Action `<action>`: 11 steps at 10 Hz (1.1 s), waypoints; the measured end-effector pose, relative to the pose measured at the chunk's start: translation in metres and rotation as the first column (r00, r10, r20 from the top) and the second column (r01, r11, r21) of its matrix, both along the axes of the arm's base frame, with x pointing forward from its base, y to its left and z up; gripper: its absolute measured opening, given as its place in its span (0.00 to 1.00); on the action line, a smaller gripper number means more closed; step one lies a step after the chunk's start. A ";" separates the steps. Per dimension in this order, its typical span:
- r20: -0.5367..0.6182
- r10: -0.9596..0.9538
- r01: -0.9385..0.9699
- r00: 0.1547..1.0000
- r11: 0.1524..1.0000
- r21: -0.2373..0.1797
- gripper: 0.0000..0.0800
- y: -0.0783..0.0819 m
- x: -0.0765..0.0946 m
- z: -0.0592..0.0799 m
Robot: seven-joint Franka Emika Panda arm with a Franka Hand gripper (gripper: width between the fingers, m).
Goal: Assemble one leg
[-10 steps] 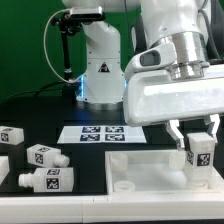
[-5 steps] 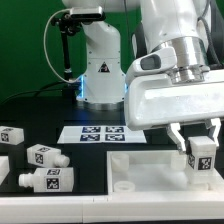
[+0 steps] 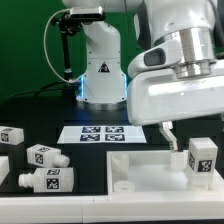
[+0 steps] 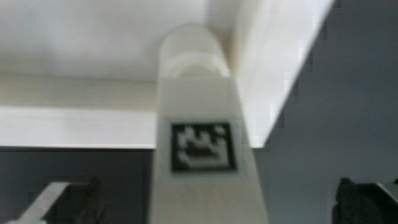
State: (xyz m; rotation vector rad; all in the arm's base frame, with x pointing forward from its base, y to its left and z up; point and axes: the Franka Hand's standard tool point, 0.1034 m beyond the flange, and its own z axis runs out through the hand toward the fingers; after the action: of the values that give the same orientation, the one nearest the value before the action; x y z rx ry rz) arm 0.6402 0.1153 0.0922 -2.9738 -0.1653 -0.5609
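Far-left leg point(image 3: 10, 137): lies on the dark table point(image 3: 86, 166) at the exterior view's left edge, one tag turned to the camera.
Middle leg point(image 3: 45, 155): lies on its side near the far-left leg and apart from it, its tag up.
Front leg point(image 3: 46, 180): lies nearest the camera, just below the middle leg, with its round peg pointing to the exterior view's left.
Marker board point(image 3: 100, 133): flat on the table, behind the tray and in front of the arm's white base point(image 3: 100, 68).
Tray point(image 3: 150, 172): the large flat white piece with raised rims, right of the three loose legs.
Leg point(image 3: 201, 158): stands upright on the tray near its end at the exterior view's right, a tag facing the camera. Its peg is hidden, and how its foot meets the tray cannot be told.
Gripper point(image 3: 195, 131): hangs above the upright leg with its jaws spread wide and nothing in its grasp.
Fingers point(image 3: 167, 131): one light finger shows left of and above the leg's top, apart from it; the other is at the picture's edge.
Wrist view: the leg point(image 4: 199, 110) runs up the middle with white tray and dark table on both sides of it; the fingertips point(image 4: 63, 200) stand well clear of each flank and touch neither.
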 end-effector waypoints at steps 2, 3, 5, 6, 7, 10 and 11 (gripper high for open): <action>-0.134 -0.022 0.024 0.991 1.000 0.014 0.81 0.002 0.005 -0.002; -0.198 -0.030 0.034 0.980 0.999 0.019 0.81 0.004 0.007 -0.002; -0.306 -0.005 0.010 0.952 1.000 0.015 0.81 -0.005 0.005 -0.007; -0.384 0.000 0.006 0.923 1.000 0.014 0.81 -0.010 -0.001 -0.010; -0.399 0.002 0.005 0.917 1.000 0.015 0.81 -0.011 0.002 -0.010; -0.384 -0.017 0.025 0.923 1.000 0.015 0.44 -0.009 0.004 -0.010; -0.387 -0.040 0.050 0.921 0.999 0.015 0.36 -0.010 0.004 -0.010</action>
State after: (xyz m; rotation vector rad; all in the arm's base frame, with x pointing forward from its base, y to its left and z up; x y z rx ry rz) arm 0.6446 0.1057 0.0821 -2.9956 -0.0533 0.0309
